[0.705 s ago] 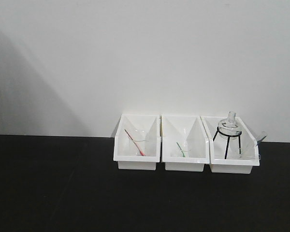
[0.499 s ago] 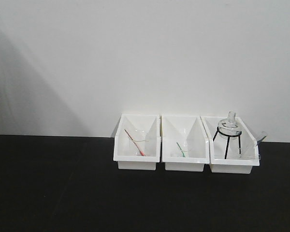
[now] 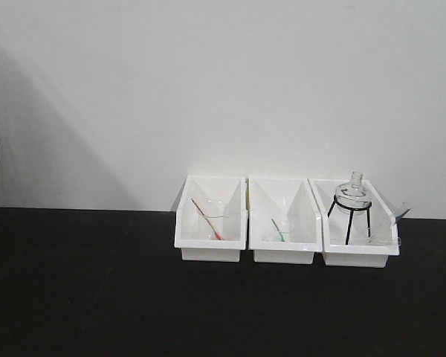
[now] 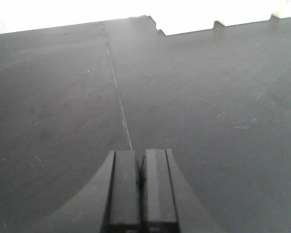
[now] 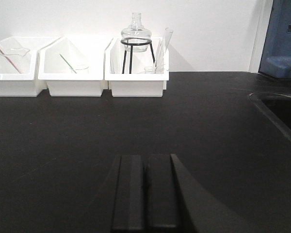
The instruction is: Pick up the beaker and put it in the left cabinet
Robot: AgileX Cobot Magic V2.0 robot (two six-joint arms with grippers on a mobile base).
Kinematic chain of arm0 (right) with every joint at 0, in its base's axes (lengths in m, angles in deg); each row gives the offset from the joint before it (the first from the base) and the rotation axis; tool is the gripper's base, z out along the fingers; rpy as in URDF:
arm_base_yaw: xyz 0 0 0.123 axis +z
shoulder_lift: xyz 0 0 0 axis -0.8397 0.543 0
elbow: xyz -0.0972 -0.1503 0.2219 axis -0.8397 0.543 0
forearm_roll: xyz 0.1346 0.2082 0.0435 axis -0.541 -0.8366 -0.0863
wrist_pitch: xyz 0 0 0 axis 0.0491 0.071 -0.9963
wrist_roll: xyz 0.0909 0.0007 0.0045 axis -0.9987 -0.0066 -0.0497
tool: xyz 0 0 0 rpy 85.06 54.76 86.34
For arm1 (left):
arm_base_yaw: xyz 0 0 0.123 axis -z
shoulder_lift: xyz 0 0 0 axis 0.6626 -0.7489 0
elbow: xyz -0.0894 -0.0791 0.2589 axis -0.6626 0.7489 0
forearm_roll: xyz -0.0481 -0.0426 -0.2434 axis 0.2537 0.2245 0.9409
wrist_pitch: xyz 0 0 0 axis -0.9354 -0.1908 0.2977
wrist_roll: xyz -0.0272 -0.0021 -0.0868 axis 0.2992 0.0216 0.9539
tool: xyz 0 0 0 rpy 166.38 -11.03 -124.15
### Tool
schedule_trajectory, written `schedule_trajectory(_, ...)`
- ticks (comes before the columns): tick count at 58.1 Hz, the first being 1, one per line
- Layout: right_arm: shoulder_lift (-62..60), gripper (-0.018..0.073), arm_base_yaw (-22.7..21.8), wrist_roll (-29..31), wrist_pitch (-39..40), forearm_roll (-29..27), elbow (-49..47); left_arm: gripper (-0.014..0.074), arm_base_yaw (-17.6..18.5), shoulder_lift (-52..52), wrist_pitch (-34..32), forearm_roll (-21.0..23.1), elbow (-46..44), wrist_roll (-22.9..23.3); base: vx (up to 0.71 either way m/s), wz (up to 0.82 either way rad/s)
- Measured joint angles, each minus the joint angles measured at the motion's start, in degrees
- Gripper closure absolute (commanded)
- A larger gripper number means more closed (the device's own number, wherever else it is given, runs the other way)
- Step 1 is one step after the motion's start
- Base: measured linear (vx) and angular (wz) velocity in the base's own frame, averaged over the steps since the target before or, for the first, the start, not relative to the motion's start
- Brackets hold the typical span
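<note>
A small clear beaker (image 3: 282,232) with a green rod in it stands in the middle white bin (image 3: 284,253); it also shows in the right wrist view (image 5: 80,69). A second clear beaker (image 3: 217,216) with a red rod stands upright in the left bin (image 3: 209,242). The left cabinet is out of view. My left gripper (image 4: 140,158) is shut and empty, low over the black table. My right gripper (image 5: 145,162) is shut and empty, well short of the bins. Neither gripper shows in the front view.
A round glass flask (image 3: 354,195) on a black tripod stands in the right bin (image 3: 359,253) with a tilted glass tube (image 5: 164,46). A sink recess (image 5: 281,109) and a blue object (image 5: 282,39) are at the right. A white wall is behind the bins.
</note>
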Motion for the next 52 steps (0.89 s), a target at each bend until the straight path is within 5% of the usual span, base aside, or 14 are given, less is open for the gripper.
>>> schedule_trajectory(20,0.00,0.0563,0.00,0.00,4.97,0.00,0.00,0.0603,0.00,0.00,0.00,0.00,0.00,0.00,0.00,0.00)
schedule_trajectory(35,0.00,0.0563,0.00,-0.06,22.29,0.00,-0.20,0.0603,0.00,0.00,0.00,0.00,0.00,0.00,0.00,0.00)
schedule_trajectory(52,9.63,0.0549,0.00,-0.15,17.55,0.00,-14.46,0.0603,0.00,0.00,0.00,0.00,0.00,0.00,0.00,0.00)
